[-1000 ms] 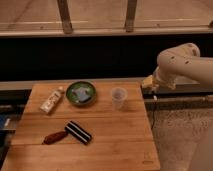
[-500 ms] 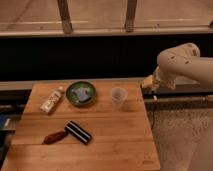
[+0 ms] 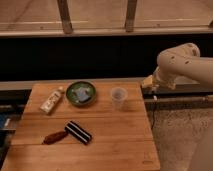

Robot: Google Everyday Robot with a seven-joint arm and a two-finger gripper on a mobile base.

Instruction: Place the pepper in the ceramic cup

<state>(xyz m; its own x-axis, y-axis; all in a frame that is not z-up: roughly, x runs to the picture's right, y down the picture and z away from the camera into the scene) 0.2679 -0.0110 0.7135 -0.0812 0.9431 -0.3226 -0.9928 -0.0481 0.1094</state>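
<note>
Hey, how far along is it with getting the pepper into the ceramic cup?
Nothing looks done yet. The pepper lies on the table at the front left, beside the black striped block, and the ceramic cup stands upright near the right edge. Nothing is in hand: the gripper is open and empty by the table's right rear corner. Reaching, grasping, carrying and dropping all remain.

Seemingly a robot test space: wooden table [image 3: 110,142] against a railed glass wall [image 3: 95,12], gripper [image 3: 149,84] hanging by the table's far right corner.
</note>
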